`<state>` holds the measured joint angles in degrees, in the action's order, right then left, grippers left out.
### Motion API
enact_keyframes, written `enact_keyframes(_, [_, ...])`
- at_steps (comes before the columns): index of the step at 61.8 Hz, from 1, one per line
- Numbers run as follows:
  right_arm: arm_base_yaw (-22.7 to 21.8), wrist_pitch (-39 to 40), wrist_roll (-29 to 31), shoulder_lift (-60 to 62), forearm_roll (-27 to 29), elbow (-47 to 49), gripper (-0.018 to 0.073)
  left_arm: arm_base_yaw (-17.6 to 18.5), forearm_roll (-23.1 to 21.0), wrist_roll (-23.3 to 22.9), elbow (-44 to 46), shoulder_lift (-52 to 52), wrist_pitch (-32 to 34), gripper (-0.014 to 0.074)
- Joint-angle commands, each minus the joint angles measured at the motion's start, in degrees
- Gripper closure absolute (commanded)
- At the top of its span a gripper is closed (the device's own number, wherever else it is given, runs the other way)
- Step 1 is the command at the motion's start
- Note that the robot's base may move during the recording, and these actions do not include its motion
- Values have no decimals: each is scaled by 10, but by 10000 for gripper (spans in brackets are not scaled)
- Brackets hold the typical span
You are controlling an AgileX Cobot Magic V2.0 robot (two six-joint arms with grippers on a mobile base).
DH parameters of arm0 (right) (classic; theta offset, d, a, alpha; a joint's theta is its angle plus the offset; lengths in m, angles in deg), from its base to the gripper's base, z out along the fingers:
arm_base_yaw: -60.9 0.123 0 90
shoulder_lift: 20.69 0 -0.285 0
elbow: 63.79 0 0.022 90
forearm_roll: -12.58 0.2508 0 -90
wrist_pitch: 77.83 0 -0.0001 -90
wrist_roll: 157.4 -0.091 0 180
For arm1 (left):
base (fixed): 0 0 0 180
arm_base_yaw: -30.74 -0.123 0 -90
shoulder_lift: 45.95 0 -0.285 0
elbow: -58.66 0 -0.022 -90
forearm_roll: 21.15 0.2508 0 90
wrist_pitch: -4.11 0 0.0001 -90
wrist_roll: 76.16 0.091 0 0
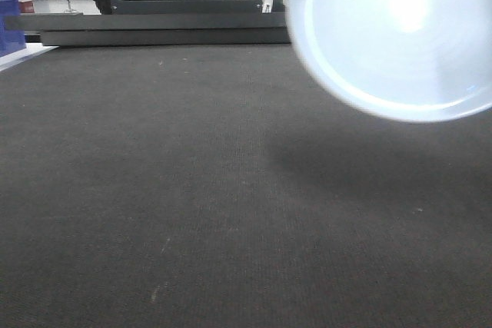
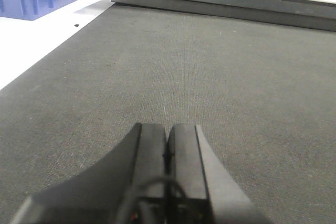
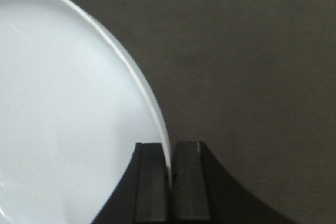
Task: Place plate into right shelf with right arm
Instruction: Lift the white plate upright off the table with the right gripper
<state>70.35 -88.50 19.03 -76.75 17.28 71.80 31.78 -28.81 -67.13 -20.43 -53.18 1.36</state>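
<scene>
Gripping was done: the plate (image 1: pixel 396 32) was pinched by its rim in the right claw (image 3: pixel 171 177) and held up above the dark mat (image 1: pixel 192 190). The left claw (image 2: pixel 167 153) was closed, empty. The shelf was not yet reached.

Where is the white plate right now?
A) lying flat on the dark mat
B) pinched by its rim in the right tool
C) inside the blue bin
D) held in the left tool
B: the right tool is closed on the rim of the plate; the left tool holds nothing.
</scene>
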Motion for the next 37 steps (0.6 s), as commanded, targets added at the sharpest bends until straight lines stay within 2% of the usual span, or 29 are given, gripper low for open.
enact_keyframes(1, [-39,88,8,64,8,-23,494,1,-5,-4,-6,6,52,724])
enact_keyframes(9, [-66,133,8,136,8,-75,494,1,-5,-4,-6,6,52,724])
enact_keyframes(14, [-69,145,8,187,8,-107,494,1,-5,-4,-6,6,52,724])
enact_keyframes(37, [-69,119,8,337,8,-136,494,1,-5,-4,-6,6,52,724])
